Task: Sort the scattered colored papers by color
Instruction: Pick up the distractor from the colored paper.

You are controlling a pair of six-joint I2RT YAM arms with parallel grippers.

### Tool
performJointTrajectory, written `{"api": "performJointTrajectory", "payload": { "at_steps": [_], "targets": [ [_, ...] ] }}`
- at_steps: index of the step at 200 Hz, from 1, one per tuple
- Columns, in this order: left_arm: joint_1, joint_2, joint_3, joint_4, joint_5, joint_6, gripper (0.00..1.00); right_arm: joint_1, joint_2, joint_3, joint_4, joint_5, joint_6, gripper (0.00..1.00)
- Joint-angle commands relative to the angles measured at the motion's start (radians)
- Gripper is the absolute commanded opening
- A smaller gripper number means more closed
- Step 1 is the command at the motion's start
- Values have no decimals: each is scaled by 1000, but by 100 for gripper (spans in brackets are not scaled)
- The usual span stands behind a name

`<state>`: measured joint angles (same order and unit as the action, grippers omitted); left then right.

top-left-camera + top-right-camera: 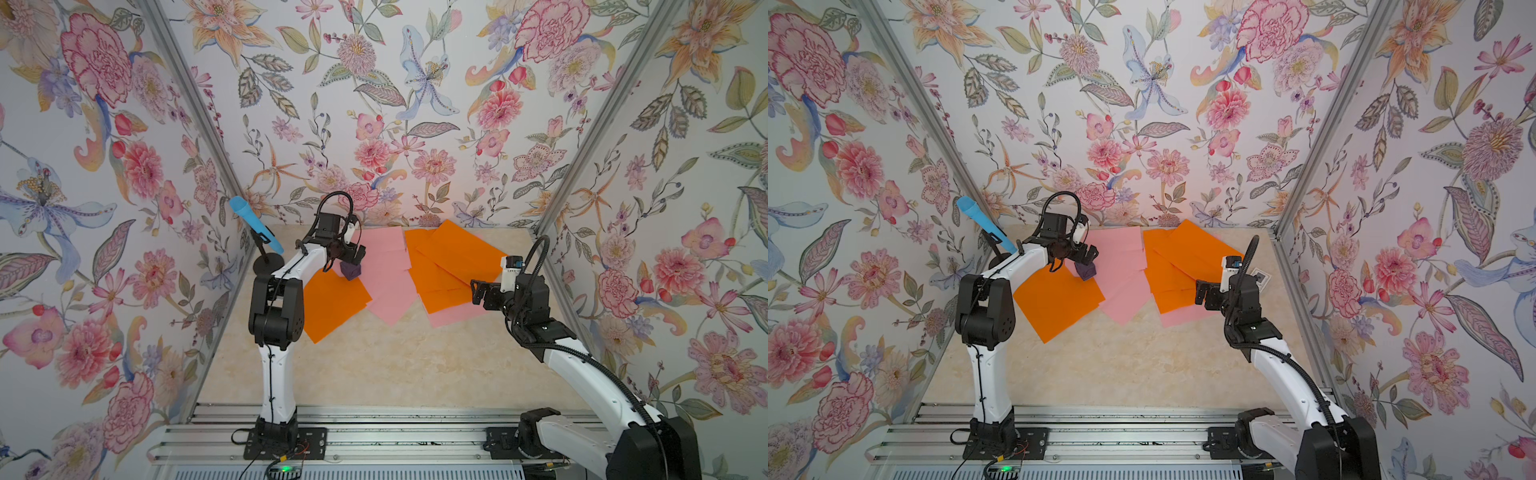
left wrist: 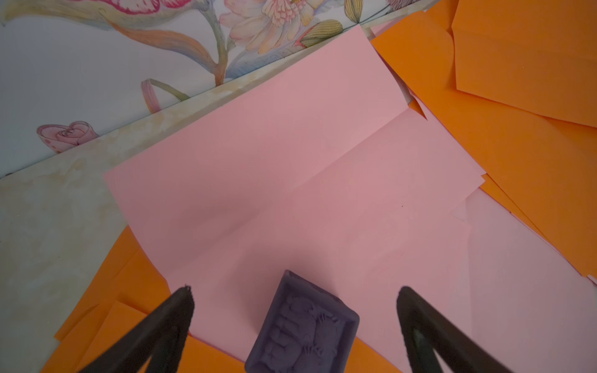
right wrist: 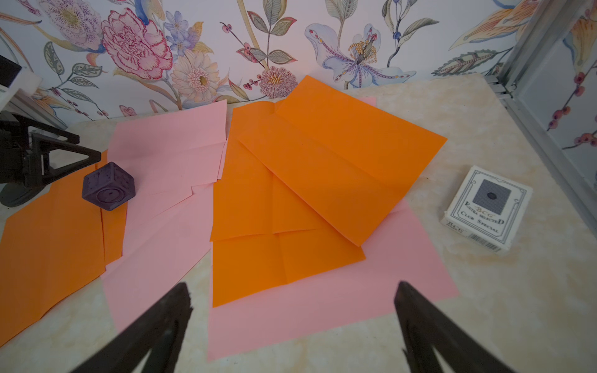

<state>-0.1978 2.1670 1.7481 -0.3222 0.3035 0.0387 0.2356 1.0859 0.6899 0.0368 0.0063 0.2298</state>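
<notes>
The colored papers (image 1: 386,266) lie overlapping along the far edge of the table (image 1: 395,365), reaching toward its middle. The left gripper (image 2: 295,287) hangs over a dark purple block (image 3: 108,187), jaws spread to either side and not touching it. The right gripper (image 3: 293,284) hovers at the near edge of the right-hand pile, jaws wide and empty.

We judge that the block pins the sheets beneath it, so pulling one could tear it or tip the block. A pinch on such thin, flat sheets may take two colors at once or crumple a corner. Dragging the buried pink sheet would carry the orange stack along.

We count at least four orange sheets (image 3: 339,155): one or two toward the left edge and three stacked askew toward the right edge. We count at least four pink sheets (image 3: 168,135), most between the orange groups and one large one under the right-hand stack. Overlaps hide exact totals. There is one block, where pink meets the left orange group. One white card box (image 3: 487,206) rests on bare table near the right edge.
</notes>
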Motion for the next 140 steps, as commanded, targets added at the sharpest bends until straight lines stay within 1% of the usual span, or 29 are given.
{"api": "performJointTrajectory", "payload": {
  "at_steps": [1,24,68,97,140],
  "targets": [
    [-10,42,6,-57,-14,20,100,7,-23,-15,-15,-16,21,100],
    [-9,42,-21,-31,-42,24,100,7,-34,-25,-15,-14,22,100],
    [-16,63,-30,-46,-48,22,100,7,-35,-32,-12,-13,26,100],
    [-16,46,-67,-31,-35,24,100,8,-35,-33,-11,-11,25,100],
    [-16,26,-97,-9,-73,36,100,8,-40,-36,-10,-7,27,100]
  ]
}}
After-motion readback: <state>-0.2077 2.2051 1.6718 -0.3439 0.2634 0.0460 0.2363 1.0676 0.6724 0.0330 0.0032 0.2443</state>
